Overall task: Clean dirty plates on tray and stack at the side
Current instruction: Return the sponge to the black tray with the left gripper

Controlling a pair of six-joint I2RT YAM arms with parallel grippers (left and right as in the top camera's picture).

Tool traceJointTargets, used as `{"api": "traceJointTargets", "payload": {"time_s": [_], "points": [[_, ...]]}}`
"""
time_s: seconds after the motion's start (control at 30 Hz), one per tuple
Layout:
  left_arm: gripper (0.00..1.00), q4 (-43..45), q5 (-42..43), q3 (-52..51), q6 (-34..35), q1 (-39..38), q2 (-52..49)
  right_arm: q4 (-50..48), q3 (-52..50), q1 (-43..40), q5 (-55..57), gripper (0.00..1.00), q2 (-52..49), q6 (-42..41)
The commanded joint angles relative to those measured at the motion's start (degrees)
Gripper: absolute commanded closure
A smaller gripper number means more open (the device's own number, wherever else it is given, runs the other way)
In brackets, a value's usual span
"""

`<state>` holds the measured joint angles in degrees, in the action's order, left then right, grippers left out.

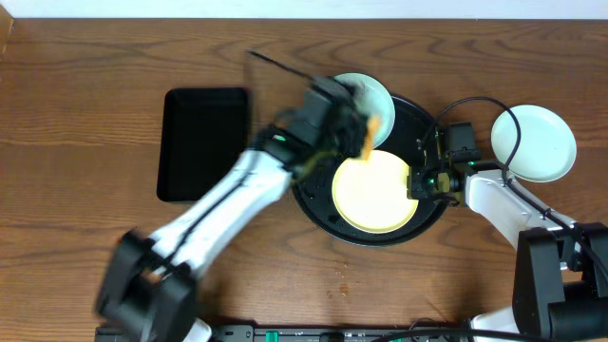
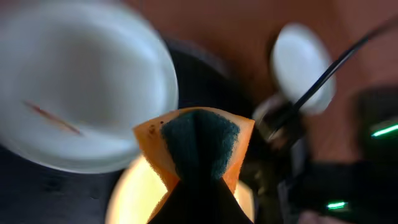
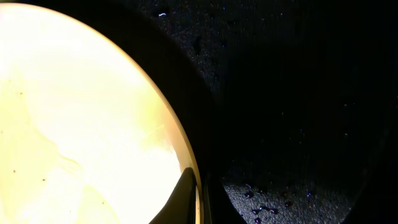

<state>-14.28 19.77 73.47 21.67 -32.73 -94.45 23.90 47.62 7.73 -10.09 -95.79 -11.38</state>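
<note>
Left wrist: brown-smeared mint plate (image 2: 81, 93) beside glossy yellow plate (image 2: 134, 199)

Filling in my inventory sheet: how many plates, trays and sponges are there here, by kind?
Plates: 3 (yellow plate, upper mint plate, right mint plate)
Trays: 2 (round tray, rectangular tray)
Sponges: 1 (orange sponge)
Total: 6

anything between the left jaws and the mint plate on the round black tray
Only the orange sponge with a green scrub face, clamped in the jaws of the left gripper, beside the smeared pale mint-blue plate on the round black tray. Nothing else visible.
</note>
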Motion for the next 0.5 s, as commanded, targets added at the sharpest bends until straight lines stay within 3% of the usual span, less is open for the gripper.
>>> {"api": "traceJointTargets", "payload": {"time_s": [0.0, 0.23, 0.47], "points": [[0.92, -3.8, 0.9, 0.8, 1.6, 3.9, 3.3, 0.8, -1.5, 0.2, 1.4, 0.99, -1.6, -1.0], [0.93, -13.3, -1.2, 0.1, -0.6, 8.0, 3.8, 0.8, -1.5, 0.2, 1.4, 0.98, -1.6, -1.0], [0.92, -20.5, -21.3, -0.2, -5.3, 12.4, 3.8, 0.8, -1.5, 0.2, 1.4, 0.85, -1.6, -1.0]]}}
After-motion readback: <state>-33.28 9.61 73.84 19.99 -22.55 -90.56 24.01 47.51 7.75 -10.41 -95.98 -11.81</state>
